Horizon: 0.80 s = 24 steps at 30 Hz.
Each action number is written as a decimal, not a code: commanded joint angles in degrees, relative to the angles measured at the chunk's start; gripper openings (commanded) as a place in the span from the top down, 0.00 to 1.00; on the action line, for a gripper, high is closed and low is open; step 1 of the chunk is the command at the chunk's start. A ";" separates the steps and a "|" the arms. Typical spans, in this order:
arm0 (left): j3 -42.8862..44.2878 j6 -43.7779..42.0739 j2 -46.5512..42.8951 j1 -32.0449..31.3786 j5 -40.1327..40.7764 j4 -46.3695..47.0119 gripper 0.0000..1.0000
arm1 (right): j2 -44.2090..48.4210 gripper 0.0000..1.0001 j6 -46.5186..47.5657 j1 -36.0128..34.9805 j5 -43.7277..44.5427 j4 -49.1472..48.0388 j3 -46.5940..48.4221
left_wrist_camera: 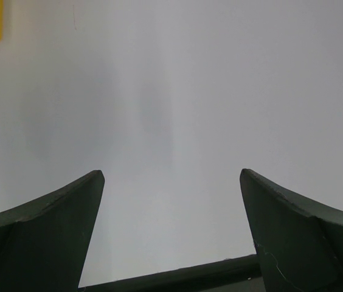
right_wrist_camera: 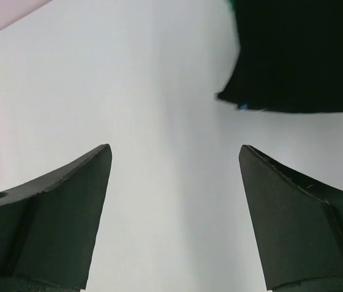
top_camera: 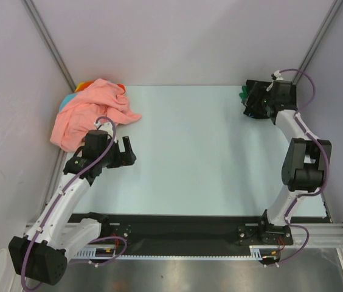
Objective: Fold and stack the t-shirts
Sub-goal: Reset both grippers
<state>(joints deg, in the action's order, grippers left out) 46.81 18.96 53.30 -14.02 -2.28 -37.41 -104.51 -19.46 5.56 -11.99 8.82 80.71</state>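
Salmon-pink t-shirt (top_camera: 89,112): unfolded, crumpled in a loose heap at the far-left corner of the tabletop (top_camera: 190,152), with one flap trailing out to the right. Orange cloth (top_camera: 85,86) and teal cloth (top_camera: 68,101) show as small slivers at the heap's far and left edges, mostly buried under the pink. Black t-shirt (right_wrist_camera: 299,55): far-right corner, a compact dark mass with a curved edge lying on the surface and a small blue mark (right_wrist_camera: 242,107) at that edge. Green t-shirt (top_camera: 243,93): only a scrap shows, poking out against the black one's left side.
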 commanded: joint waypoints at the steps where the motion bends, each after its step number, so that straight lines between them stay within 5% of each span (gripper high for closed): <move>1: -0.22 -0.94 -1.18 -0.30 -0.18 1.55 0.00 | 7.55 0.10 0.13 -3.00 -1.20 0.94 -4.23; 10: -0.14 -1.21 -3.46 -0.30 -0.44 1.55 0.00 | 34.96 0.10 2.68 -17.93 9.67 6.56 -22.33; 15: -0.14 -1.03 -4.08 -0.30 -0.70 1.55 0.00 | 49.10 0.07 -0.83 -18.39 13.30 8.40 -28.66; 24: -0.23 0.02 -7.94 -0.30 4.39 0.76 0.00 | 58.98 0.07 -6.11 -22.52 9.00 11.57 -35.79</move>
<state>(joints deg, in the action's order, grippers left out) 46.61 19.00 47.35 -14.02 -1.19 -37.43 -46.46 -22.96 -15.49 -2.70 18.87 46.37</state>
